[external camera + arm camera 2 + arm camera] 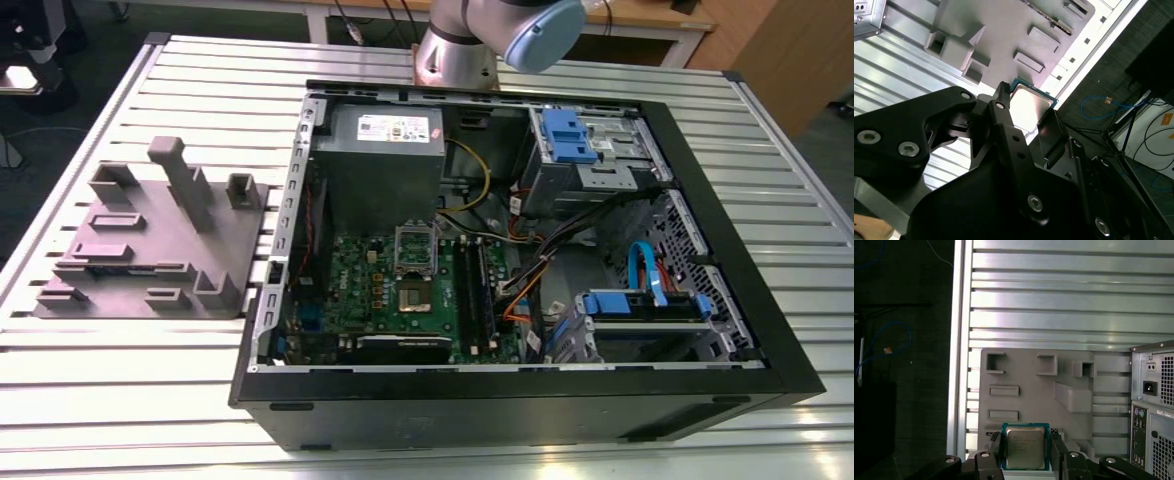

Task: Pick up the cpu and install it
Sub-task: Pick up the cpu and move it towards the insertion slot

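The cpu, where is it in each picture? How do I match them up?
First wrist view: the cpu is held between the jaws, over the grey fixture block.
Second wrist view: the cpu is between the jaws, the same block beyond it.
Exterior view: that block, the shared landmark, lies at the exterior view's left of the computer case.

Findings: in the first wrist view, the black fingers [996, 447] clamped on the cpu [1025, 446] cover both its side edges, and the print on its lid is too small to make out. In the second wrist view, the gripper [1026, 107] hides much of the chip. The grey fixture block [1004, 35] and the computer case [1153, 410] run off the picture edges. In the exterior view, the arm [487, 40] is cropped at the upper edge.
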`<state>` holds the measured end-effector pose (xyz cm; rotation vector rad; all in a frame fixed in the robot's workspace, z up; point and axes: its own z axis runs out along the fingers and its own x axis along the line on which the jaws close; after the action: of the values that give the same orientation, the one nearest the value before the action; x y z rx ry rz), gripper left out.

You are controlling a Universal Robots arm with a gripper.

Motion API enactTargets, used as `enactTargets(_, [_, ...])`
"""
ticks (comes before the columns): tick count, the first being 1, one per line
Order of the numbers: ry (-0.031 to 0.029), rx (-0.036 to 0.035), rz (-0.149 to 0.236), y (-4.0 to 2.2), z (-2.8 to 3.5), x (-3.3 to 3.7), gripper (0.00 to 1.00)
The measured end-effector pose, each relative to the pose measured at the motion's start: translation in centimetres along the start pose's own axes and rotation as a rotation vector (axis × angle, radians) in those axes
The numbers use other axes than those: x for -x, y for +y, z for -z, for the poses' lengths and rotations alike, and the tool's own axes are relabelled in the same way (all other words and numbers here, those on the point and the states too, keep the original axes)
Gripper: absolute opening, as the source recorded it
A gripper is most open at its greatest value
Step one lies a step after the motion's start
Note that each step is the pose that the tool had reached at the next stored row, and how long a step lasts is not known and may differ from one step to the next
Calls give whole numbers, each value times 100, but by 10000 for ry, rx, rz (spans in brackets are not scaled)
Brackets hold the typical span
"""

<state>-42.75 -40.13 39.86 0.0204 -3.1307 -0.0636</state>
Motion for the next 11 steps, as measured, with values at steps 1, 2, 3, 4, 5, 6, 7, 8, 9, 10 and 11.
enactTargets(1, [-1,1,0,0,-1,3,47])
enactTargets(2, [-1,1,-1,0,-1,6,47])
enactTargets(3, [0,0,0,0,0,8,47])
enactTargets(4, [0,0,0,0,0,11,47])
enactTargets(5, [-1,0,0,0,0,13,47])
enactTargets(6, [-1,0,0,0,0,15,47])
enactTargets(7, [-1,1,0,0,-1,17,47])
enactTargets(8, [0,0,0,0,0,20,47])
enactTargets(9, [0,0,0,0,0,23,47])
enactTargets(10, [0,0,-1,0,0,23,47])
enactTargets(11, [0,0,0,0,0,24,47])
